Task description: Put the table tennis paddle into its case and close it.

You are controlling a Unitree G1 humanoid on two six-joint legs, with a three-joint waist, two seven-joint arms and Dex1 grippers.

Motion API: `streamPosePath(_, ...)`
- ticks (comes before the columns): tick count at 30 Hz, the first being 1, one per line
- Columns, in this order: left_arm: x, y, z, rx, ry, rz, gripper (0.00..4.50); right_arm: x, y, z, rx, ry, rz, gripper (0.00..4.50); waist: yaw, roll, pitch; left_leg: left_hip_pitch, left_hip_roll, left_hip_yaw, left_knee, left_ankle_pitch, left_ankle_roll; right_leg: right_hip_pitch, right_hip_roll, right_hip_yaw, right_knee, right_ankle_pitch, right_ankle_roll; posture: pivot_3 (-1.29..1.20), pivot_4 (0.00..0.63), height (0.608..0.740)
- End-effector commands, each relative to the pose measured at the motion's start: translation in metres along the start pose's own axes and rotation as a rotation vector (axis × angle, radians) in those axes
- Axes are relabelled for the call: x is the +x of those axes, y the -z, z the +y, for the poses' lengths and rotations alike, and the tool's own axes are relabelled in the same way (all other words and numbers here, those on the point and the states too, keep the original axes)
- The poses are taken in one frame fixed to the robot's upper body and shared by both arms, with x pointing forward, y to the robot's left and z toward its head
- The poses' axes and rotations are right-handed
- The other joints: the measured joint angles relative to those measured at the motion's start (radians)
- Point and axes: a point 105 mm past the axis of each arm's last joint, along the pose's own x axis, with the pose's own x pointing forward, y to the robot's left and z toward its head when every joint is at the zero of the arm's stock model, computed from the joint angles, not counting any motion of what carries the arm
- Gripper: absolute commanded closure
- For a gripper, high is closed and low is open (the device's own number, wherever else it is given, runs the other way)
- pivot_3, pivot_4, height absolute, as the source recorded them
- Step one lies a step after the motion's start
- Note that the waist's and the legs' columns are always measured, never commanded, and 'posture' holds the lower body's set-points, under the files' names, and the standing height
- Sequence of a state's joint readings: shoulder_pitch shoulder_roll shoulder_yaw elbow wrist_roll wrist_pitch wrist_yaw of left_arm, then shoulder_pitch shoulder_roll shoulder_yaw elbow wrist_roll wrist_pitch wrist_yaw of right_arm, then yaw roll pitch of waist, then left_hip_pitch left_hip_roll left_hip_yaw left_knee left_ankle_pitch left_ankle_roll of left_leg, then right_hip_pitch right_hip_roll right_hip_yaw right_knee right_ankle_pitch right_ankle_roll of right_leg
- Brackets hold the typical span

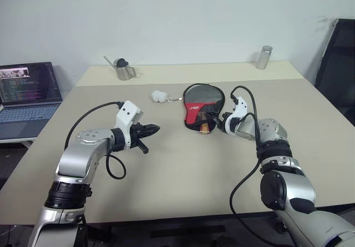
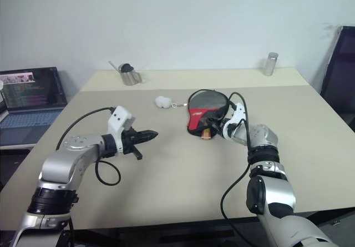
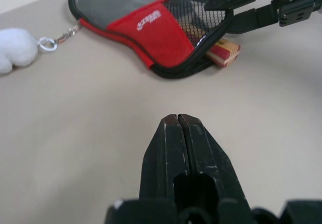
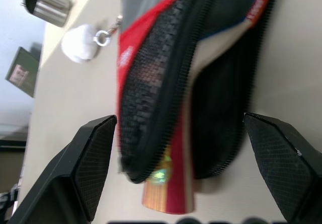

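The case (image 1: 201, 104), black and grey with a red lower part and mesh pocket, lies flat at mid-table. Its zip edge gapes at the narrow end. The table tennis paddle sits inside it, with its striped wooden handle (image 4: 168, 186) poking out of that end. My right gripper (image 4: 178, 119) is open, its two fingers standing wide on either side of the case's open end and the handle. It touches neither, as far as I can tell. My left gripper (image 1: 154, 129) is shut and empty, hovering over bare table left of the case and pointing toward it.
A white plush keyring (image 1: 160, 96) is clipped to the case's far left side. A metal pitcher (image 1: 125, 69) and a metal cup (image 1: 264, 57) stand at the back. A laptop (image 1: 28, 91) sits off the table's left, a black chair (image 1: 339, 64) at its right.
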State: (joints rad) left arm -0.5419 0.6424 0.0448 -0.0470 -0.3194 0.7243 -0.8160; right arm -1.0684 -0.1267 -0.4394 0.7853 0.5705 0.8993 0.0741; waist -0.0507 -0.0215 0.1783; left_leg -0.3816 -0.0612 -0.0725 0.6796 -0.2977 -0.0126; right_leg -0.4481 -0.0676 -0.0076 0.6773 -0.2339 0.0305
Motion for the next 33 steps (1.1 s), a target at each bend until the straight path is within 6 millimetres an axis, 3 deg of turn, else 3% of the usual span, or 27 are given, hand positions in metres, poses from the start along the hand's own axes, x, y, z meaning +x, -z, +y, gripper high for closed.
streamPosePath(1, -0.005, -0.016, -0.002, 0.038, -0.003, -0.050, 4.50, 0.001, -0.004, 0.005, -0.007, -0.019, -0.022, 0.08, 0.000, 0.000, 0.000, 0.000, 0.000, 0.000, 0.000, 0.000, 0.000, 0.000, 0.000, 0.000, 0.000, 0.000, 0.000, 0.00, 0.150, 0.740)
streamPosePath(12, -0.003, -0.017, -0.003, 0.048, -0.009, -0.053, 4.50, 0.007, 0.007, -0.002, 0.106, 0.004, 0.016, 0.08, 0.000, 0.000, 0.000, 0.001, 0.000, 0.000, 0.000, 0.000, 0.000, 0.001, 0.000, 0.000, 0.000, 0.000, 0.000, 0.00, 0.150, 0.740)
streamPosePath(33, 0.003, -0.016, -0.007, 0.054, 0.000, -0.046, 4.50, 0.018, 0.038, 0.006, 0.170, -0.005, 0.074, 0.08, -0.009, 0.000, 0.000, 0.008, 0.001, 0.000, -0.001, -0.001, 0.002, 0.007, 0.001, 0.001, 0.000, 0.000, 0.000, 0.00, 0.150, 0.740)
